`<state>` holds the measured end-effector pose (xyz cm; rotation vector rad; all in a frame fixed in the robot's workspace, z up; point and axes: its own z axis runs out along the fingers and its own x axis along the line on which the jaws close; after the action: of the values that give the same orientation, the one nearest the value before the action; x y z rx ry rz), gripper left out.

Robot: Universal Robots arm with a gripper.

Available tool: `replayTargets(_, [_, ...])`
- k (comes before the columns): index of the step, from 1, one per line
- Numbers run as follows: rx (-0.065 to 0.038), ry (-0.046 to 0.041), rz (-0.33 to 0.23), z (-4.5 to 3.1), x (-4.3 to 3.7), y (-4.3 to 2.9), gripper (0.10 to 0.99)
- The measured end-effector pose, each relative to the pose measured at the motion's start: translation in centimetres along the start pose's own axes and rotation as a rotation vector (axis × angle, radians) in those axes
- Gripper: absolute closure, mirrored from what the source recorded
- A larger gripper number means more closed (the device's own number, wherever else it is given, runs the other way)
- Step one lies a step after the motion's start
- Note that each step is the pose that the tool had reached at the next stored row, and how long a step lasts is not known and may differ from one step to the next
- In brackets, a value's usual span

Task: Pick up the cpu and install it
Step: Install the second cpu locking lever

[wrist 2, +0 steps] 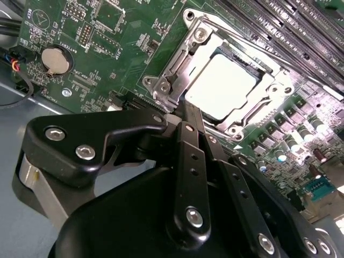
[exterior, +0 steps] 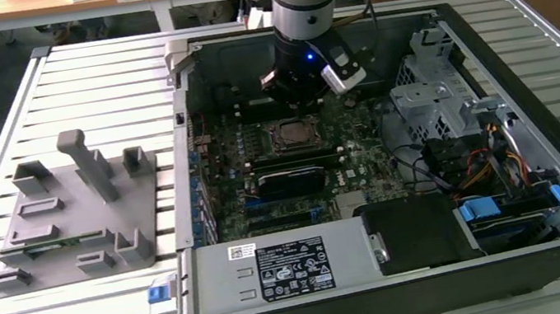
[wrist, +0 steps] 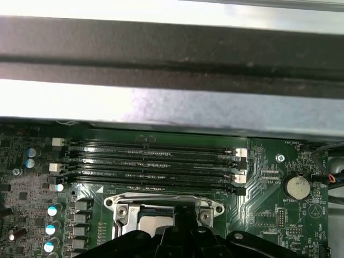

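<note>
CPU: you have one small flat square chip with a shiny silver metal top (wrist 2: 221, 86), lying inside the socket on the board; in the exterior view it sits just below the tool (exterior: 293, 133).
Socket: one square metal-framed socket (wrist 2: 177, 70) surrounds the chip on all sides; its frame corner also shows in the first wrist view (wrist: 121, 207).
Tool: your one black tool (wrist 2: 185, 115) hangs just above the socket's edge, apart from the chip and holding nothing; its fingers look drawn together at the tip.
Board: one green circuit board (exterior: 353, 158) carries the socket; one round silver coin battery (wrist 2: 56, 60) sits on it well away from the socket.
Memory slots: you can count four long black slots (wrist: 153, 161) in a row beside the socket.
Case: one open black computer case (exterior: 535, 77) holds the board.
Fixture: one grey plastic fixture block (exterior: 72, 213) stands on the slatted tabletop (exterior: 79, 79), on the exterior view's left of the case.
</note>
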<state>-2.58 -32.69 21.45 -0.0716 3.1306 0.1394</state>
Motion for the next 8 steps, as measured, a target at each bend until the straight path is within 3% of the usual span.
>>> replayTargets(8, [0.003,0.0002,0.000,-0.01,0.01,-0.42,0.980])
